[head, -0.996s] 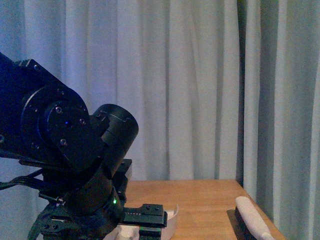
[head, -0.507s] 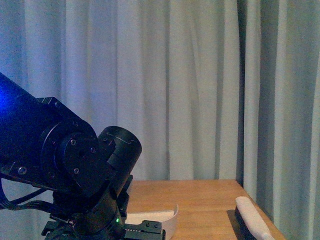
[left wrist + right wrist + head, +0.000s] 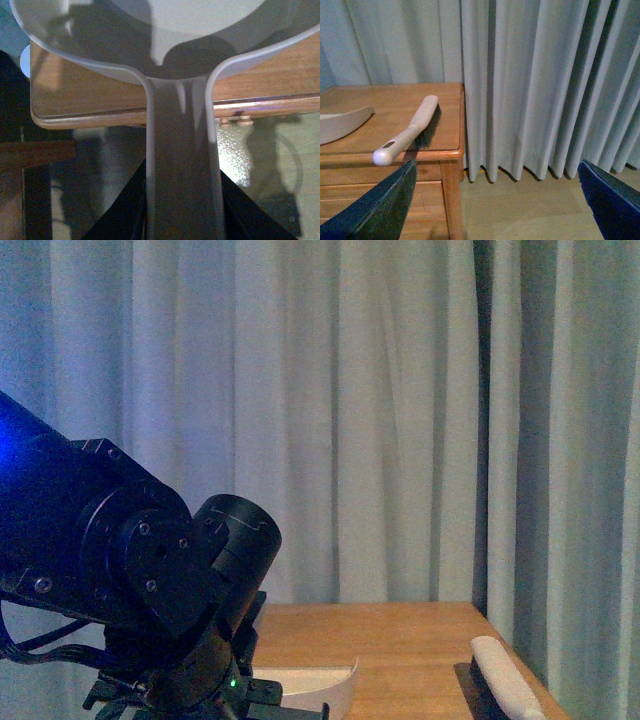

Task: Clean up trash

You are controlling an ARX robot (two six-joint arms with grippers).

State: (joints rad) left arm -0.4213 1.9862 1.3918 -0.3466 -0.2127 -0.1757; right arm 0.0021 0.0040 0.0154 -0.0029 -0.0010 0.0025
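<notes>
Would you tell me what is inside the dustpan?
Nothing shows in the visible part of the dustpan; the rest is out of frame at the wrist and behind the left arm in front.

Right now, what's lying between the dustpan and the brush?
Nothing. The right wrist view shows only bare wooden table between the dustpan and the brush.

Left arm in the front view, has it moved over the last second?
Yes. The left arm has come down: its round joint sits lower against the curtain, nearer the far edge of the table; the brush stays put.
</notes>
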